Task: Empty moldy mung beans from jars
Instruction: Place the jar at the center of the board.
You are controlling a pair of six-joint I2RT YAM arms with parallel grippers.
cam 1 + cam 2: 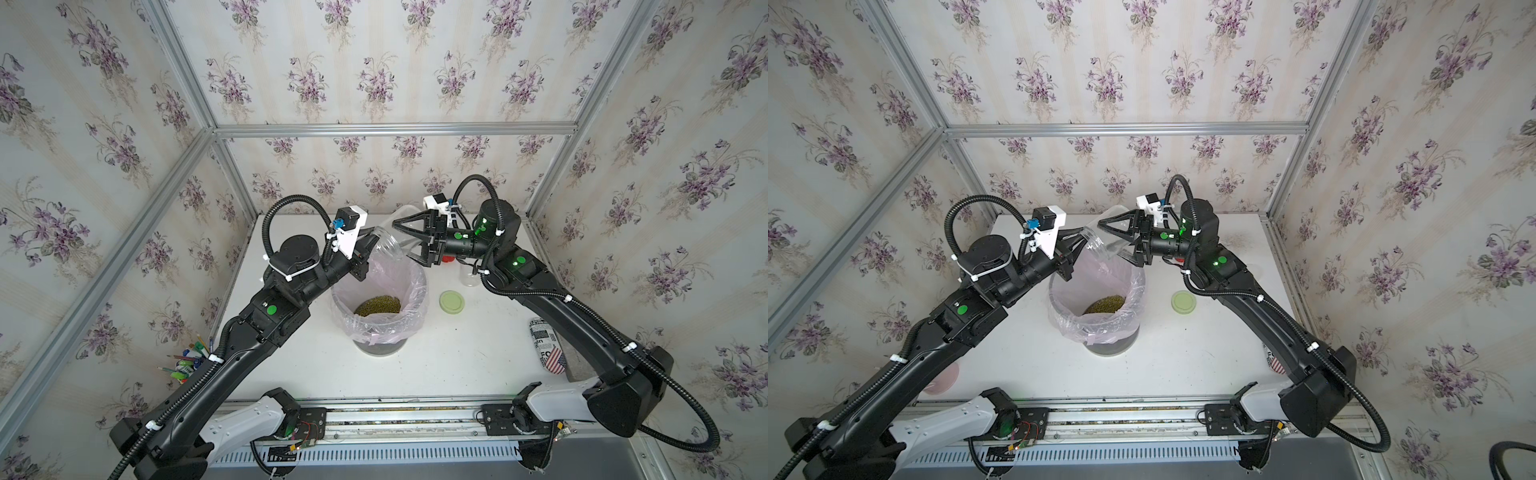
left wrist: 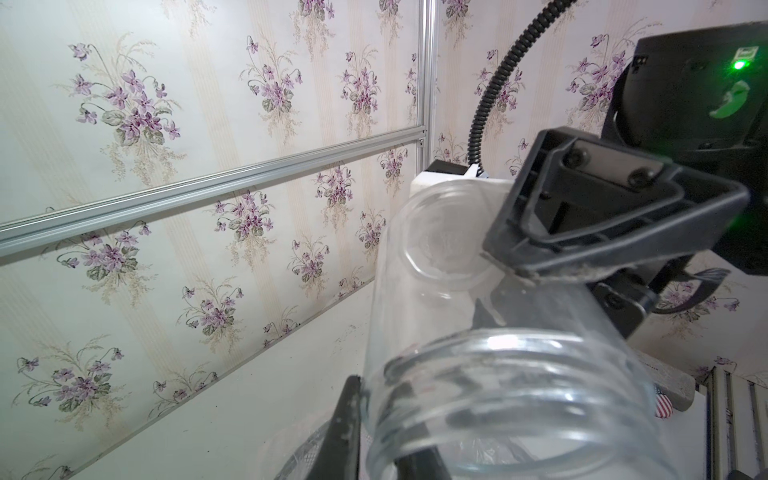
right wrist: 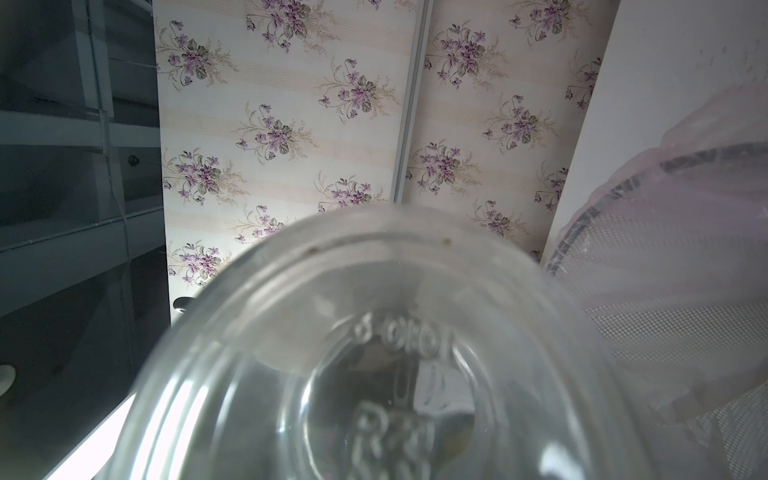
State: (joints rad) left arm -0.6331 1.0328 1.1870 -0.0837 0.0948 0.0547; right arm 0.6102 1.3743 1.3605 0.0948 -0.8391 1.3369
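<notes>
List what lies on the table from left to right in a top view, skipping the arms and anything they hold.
Bunch of pens and pencils → bin lined with a pink bag → pale green lid → printed pouch with a flag patch. The red lid and the small clear jar behind the right arm are partly hidden, so they are left out.

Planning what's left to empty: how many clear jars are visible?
2. Held jar tilted above the bin; other jar standing on the table beside the right arm. More may be hidden.
</notes>
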